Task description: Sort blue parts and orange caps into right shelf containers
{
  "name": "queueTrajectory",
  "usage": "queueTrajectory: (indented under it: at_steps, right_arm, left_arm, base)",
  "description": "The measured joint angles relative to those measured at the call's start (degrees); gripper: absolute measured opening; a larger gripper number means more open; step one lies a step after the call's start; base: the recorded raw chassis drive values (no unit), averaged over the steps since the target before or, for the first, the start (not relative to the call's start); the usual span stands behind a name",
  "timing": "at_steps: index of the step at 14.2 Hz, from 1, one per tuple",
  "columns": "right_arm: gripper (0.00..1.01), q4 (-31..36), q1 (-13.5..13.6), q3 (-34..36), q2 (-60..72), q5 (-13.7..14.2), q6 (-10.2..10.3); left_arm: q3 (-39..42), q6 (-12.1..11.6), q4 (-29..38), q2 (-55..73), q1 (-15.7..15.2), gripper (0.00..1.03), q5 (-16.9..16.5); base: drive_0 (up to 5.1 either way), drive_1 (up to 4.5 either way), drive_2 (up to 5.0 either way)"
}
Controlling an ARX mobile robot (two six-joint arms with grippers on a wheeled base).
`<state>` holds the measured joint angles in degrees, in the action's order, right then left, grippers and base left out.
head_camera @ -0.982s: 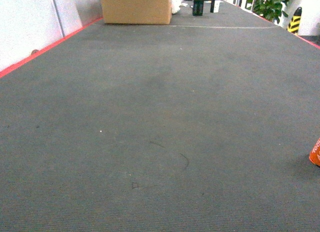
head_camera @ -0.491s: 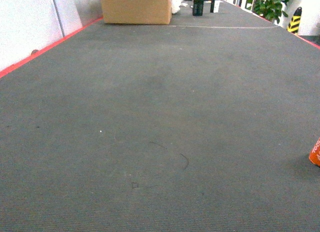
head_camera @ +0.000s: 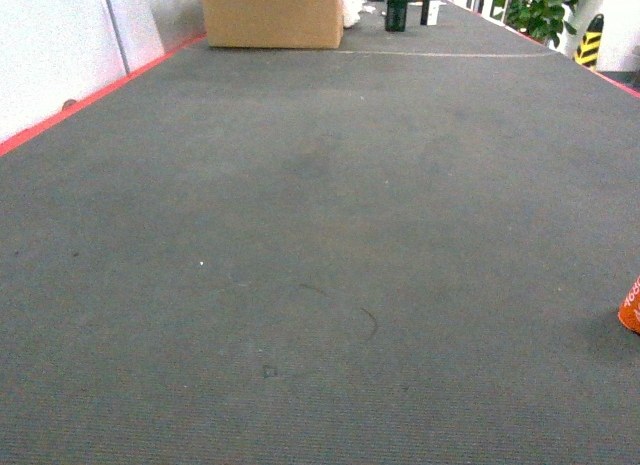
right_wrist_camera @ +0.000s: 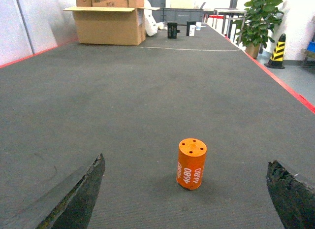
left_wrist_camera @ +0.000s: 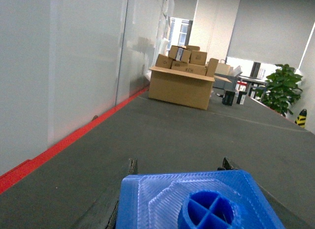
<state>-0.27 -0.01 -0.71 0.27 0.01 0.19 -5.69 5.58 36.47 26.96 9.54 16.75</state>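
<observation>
Nothing has shifted since the earlier head frames: the orange cap [right_wrist_camera: 191, 163] stands upright on the grey carpet [head_camera: 320, 235], well short of the cardboard box [right_wrist_camera: 109, 24]. Right gripper [right_wrist_camera: 187, 189] fingers [right_wrist_camera: 74, 194] are spread wide, flanking it, while the left fingers [left_wrist_camera: 129, 166] hold a blue part [left_wrist_camera: 194, 202]. Stiff, light-looking and smooth, the cap seems best pinched across its round sides.

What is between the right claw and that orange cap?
Nothing visible. The orange cap stands upright on bare carpet, ahead of the open right gripper and between its two fingers.
</observation>
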Motion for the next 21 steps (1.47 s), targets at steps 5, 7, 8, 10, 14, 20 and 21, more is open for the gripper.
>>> queueTrajectory:
  at_steps: [5, 7, 8, 10, 14, 20, 21]
  right_arm:
    - [0.98, 0.0, 0.0, 0.0, 0.0, 0.0, 0.0]
    - [0.98, 0.0, 0.0, 0.0, 0.0, 0.0, 0.0]
    - [0.98, 0.0, 0.0, 0.0, 0.0, 0.0, 0.0]
    - [0.98, -2.4, -2.1, -0.4, 0.8, -5.6, 1.0]
    - [0.98, -0.5, -7.4, -0.4, 4.6, -19.0, 3.0]
    - [0.98, 18.8, -11.8, 0.0, 21.2, -21.5, 2.6]
    - [0.98, 24.5, -12.5, 0.0, 26.4, -21.5, 2.2]
  left_arm:
    - [0.0, 0.0, 0.0, 0.0, 0.0, 0.44, 0.0]
    - [0.0, 0.0, 0.0, 0.0, 0.0, 0.44, 0.0]
    - [0.0, 0.0, 0.0, 0.0, 0.0, 0.44, 0.0]
    - [0.0, 0.0, 0.0, 0.0, 0.0, 0.44, 0.0]
    - [0.0, 0.0, 0.0, 0.0, 0.0, 0.44, 0.0]
    - [0.0, 0.0, 0.0, 0.0, 0.0, 0.44, 0.0]
    - [0.0, 0.0, 0.0, 0.0, 0.0, 0.44, 0.0]
  base:
    - [0.0, 0.0, 0.0]
    - [0.0, 0.0, 0.0]
    - [0.0, 0.0, 0.0]
    - [0.0, 0.0, 0.0]
    - [0.0, 0.0, 0.0]
    - [0.0, 0.0, 0.0]
    - [0.0, 0.0, 0.0]
